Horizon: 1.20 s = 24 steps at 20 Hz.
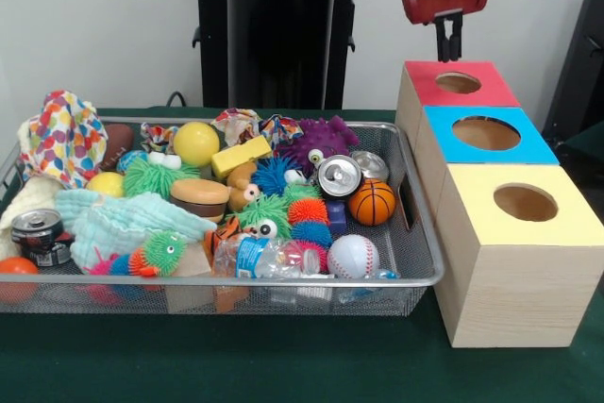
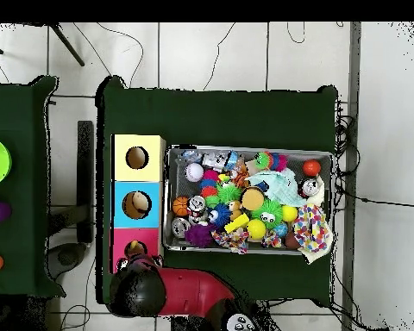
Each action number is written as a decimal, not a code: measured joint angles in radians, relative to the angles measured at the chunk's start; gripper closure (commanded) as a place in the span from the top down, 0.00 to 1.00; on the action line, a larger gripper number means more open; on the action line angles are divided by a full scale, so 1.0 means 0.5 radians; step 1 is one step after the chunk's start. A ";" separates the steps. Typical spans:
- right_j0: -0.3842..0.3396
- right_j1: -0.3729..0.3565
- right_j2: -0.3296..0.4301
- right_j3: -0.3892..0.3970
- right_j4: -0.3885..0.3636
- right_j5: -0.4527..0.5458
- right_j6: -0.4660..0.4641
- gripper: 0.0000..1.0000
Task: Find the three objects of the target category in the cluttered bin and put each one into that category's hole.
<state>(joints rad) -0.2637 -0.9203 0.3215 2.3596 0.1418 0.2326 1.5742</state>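
Note:
The silver mesh bin (image 1: pixel 429 271) holds a pile of toys and also shows in the overhead view (image 2: pixel 245 148). A tan dog toy (image 1: pixel 242 184) lies near its middle, among fuzzy balls. An orange tiger with black stripes (image 1: pixel 223 233) lies half buried near the front. No yellow duck shows in the bin. My gripper (image 1: pixel 448 52) hangs just above the round hole (image 1: pixel 459 83) of the red-topped box (image 1: pixel 491 93), shut, with nothing visible in it. In the overhead view a pale yellowish thing shows inside this hole (image 2: pixel 134 250).
A blue-topped box (image 1: pixel 528 143) and a yellow-topped box (image 1: pixel 566 224) stand in a row in front of the red one. In the bin lie a basketball (image 1: pixel 372 202), a baseball (image 1: pixel 352 256), cans, a purple monster (image 1: pixel 321 143) and cloths.

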 measured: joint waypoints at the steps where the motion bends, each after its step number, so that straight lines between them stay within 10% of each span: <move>1: 0.013 -0.007 -0.016 -0.005 0.000 0.037 0.000 0.00; 24: -0.098 0.169 -0.165 -0.527 -0.304 0.418 0.000 0.00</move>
<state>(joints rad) -0.3127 -0.8359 0.2390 2.0959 -0.0102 0.4414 1.5742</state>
